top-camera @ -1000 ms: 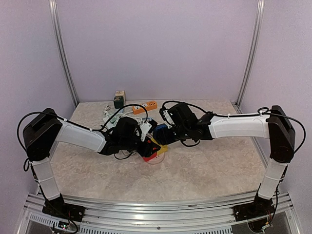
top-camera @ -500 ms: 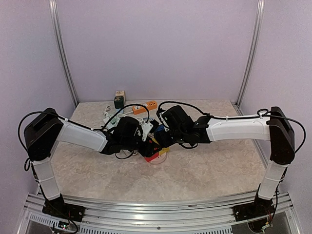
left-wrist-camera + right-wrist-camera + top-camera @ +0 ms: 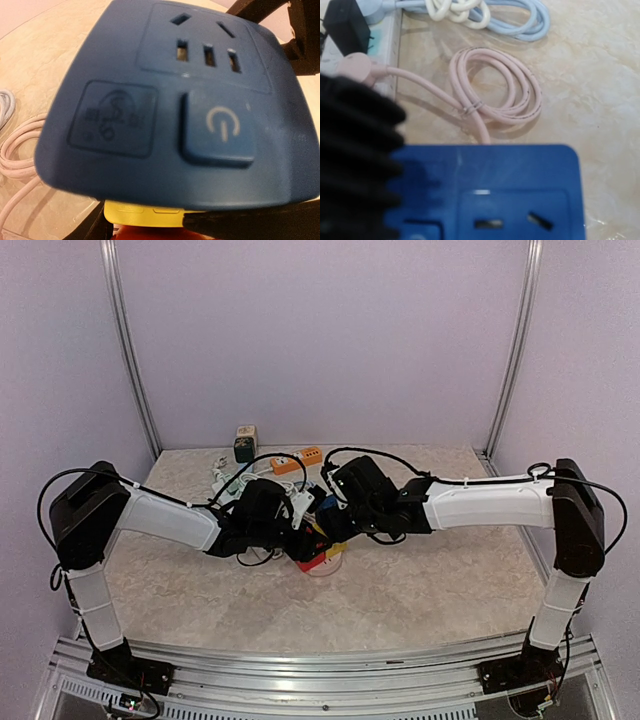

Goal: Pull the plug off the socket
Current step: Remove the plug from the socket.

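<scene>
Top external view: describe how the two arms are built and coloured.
Both the left arm and right arm have white rounded link shells between bulky black joint housings. Thin black cables loop along each. The right fingers are black and ribbed.

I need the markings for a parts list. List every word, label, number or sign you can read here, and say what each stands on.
Power symbol, a broken circle with a bar, no words: on the button of the blue socket block.
Embossed panel beside the button: marks too blurred to read.
Small boxes at the back: too small to read.
No readable words or numbers anywhere.
</scene>
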`<move>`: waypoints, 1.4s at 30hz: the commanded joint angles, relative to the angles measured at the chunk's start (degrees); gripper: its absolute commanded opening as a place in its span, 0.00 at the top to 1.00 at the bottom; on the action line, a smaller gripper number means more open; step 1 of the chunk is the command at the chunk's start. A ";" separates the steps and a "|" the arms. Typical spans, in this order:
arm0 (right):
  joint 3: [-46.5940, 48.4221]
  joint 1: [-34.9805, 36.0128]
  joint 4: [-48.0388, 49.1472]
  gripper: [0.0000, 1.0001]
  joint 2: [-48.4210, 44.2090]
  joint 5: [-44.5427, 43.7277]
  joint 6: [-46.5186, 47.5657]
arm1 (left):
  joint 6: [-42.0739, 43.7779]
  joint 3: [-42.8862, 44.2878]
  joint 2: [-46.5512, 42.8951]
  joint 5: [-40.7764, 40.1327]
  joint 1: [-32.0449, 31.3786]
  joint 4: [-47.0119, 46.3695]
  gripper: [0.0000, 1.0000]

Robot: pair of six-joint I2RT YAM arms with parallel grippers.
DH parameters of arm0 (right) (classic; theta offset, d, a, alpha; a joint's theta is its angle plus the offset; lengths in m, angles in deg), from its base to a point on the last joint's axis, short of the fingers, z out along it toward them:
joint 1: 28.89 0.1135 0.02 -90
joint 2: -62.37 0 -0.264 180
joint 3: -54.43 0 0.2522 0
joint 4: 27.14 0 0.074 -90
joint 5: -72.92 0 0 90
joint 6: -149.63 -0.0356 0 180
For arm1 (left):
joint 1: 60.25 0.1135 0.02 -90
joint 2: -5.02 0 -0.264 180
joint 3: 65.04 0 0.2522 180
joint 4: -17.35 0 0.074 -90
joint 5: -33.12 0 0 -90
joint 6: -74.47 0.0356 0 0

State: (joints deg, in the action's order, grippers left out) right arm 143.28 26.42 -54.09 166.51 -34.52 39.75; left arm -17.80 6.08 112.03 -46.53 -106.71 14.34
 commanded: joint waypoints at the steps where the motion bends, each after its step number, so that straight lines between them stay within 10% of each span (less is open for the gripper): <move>1: 0.01 -1.17 2.31 1.00 -2.79 0.15 -1.34 | -1.08 -1.28 2.38 -2.41 0.40 6.49 0.84; 17: -6.18 -6.98 8.89 1.00 -5.67 12.09 -7.23 | -0.84 -1.17 2.40 -2.35 0.40 6.66 0.84; 42: -1.20 -1.84 1.05 1.00 -3.93 -3.78 -1.15 | -1.08 -1.03 2.89 -2.56 0.43 7.18 0.84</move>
State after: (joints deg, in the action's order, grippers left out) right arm 138.58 23.32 -49.15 163.95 -28.79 36.28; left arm -17.42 6.39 112.40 -46.79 -106.91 14.36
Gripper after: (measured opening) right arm 0.631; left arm 0.630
